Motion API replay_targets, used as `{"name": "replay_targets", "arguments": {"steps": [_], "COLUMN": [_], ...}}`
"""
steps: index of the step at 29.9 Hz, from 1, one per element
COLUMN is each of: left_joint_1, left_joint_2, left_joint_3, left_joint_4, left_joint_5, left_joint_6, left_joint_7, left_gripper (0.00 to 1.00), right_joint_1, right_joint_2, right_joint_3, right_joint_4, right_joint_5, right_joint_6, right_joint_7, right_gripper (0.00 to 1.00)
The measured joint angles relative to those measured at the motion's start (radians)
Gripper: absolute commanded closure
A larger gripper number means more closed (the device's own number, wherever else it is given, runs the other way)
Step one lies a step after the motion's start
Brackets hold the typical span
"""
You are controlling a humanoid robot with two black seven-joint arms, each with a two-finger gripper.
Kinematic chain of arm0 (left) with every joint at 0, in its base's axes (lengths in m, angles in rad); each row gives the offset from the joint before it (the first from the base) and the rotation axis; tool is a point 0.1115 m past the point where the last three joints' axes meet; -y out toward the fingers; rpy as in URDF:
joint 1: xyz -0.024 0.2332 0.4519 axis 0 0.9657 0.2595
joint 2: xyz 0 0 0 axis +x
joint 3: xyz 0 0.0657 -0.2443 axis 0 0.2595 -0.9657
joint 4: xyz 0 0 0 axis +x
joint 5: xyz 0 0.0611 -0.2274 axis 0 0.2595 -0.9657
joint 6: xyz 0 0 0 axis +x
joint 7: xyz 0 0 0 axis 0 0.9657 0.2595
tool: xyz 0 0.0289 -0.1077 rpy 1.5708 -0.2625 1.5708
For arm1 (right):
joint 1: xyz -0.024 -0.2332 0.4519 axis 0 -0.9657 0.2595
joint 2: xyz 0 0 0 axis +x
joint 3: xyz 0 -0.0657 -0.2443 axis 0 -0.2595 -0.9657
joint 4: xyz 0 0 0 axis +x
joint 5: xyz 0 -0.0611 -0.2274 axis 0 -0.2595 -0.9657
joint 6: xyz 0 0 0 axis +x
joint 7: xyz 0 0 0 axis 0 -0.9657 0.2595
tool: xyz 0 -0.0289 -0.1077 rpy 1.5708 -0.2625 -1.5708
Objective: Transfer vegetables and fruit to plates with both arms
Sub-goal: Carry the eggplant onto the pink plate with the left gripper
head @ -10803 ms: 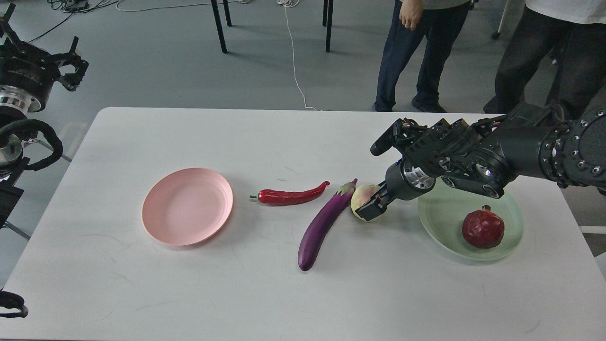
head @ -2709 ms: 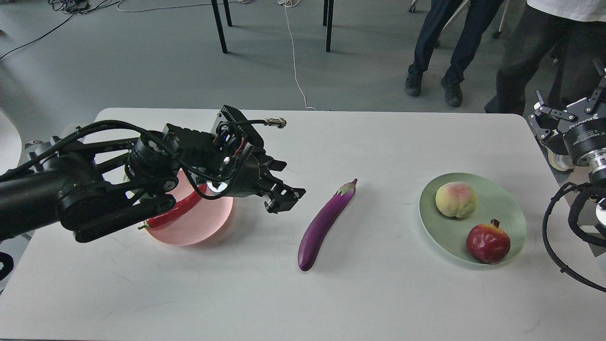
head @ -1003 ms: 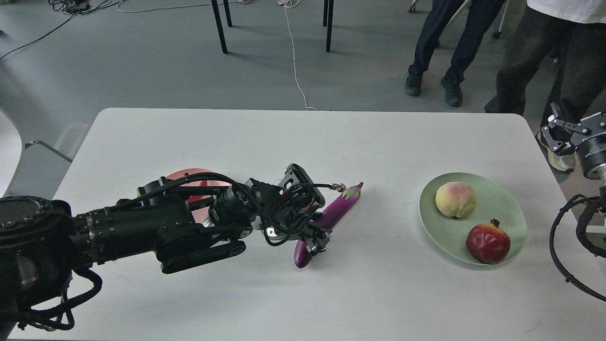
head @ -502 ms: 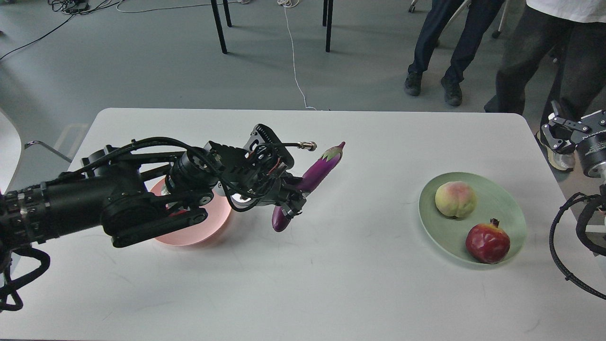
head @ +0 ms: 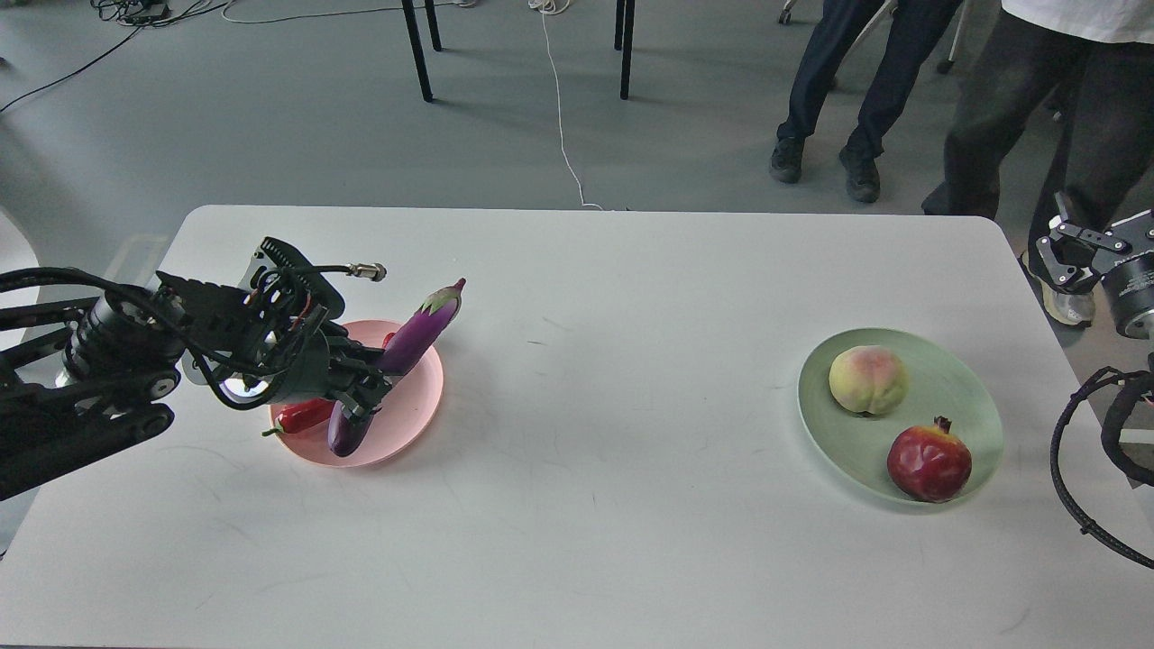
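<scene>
From the head view, our left gripper [head: 368, 401] sits over the pink plate [head: 422, 410] on the left part of the white worktop [head: 577, 541]. Its fingers [head: 377, 386] are pinched on the eggplant [head: 415, 332], gripping it along the lower half of its length. The eggplant is tilted: its rounded lower end points down toward the near side of the pink plate, while its capped end rises up and to the right, past the plate's far rim. Whether the lower end touches the plate we cannot tell. The chili pepper [head: 302, 416] lies in the pink plate, on its left side, partly hidden behind our gripper; its green stem sticks out over the plate's near-left rim. Only a short red stretch of it shows, just beside the eggplant's lower end, and its red tip, beyond our gripper.

Well apart, on the right part of the worktop, the green plate [head: 974, 397] holds the peach [head: 868, 380] on its far side and the pomegranate [head: 929, 462] on its near side. The two fruits are close but not touching.

Our right gripper [head: 1077, 257] is at the right edge of the view, beyond the worktop's corner and off its surface, nothing between its fingers. Those fingers look spread apart. Looped black cable [head: 1082, 505] hangs below it.
</scene>
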Motion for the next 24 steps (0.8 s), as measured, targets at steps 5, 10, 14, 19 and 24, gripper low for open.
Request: {"name": "replay_targets", "arguments": {"steps": [5,10,14,19,24], "left_joint_1": [0.021,0.051,0.061,0.062,0.064], "left_joint_2": [0.040,0.059,0.048,0.025,0.023], "left_joint_3": [0.001,0.001,0.000,-0.007,-0.001], "left_joint_4": [0.000,0.003,0.006,0.016,0.023], "left_joint_5": [0.000,0.000,0.000,0.000,0.000], "left_joint_6": [0.020,0.046,0.053,0.054,0.055], "left_joint_7": [-0.007,-0.025,-0.025,-0.021,-0.022], "left_gripper": [0.79,0.77,0.64,0.38,0.34], "right_joint_1": [0.006,0.006,0.007,0.008,0.008], "right_joint_2": [-0.003,-0.003,0.001,0.003,0.003], "right_joint_3": [-0.001,-0.001,-0.003,-0.004,-0.005], "right_joint_4": [0.000,0.000,0.000,0.001,0.001], "right_joint_5": [-0.003,-0.005,-0.006,-0.007,-0.007], "right_joint_6": [0.000,0.000,0.000,0.000,0.000], "right_joint_7": [0.000,0.000,0.000,0.000,0.000], "right_gripper": [0.01,0.01,0.01,0.01,0.01]}}
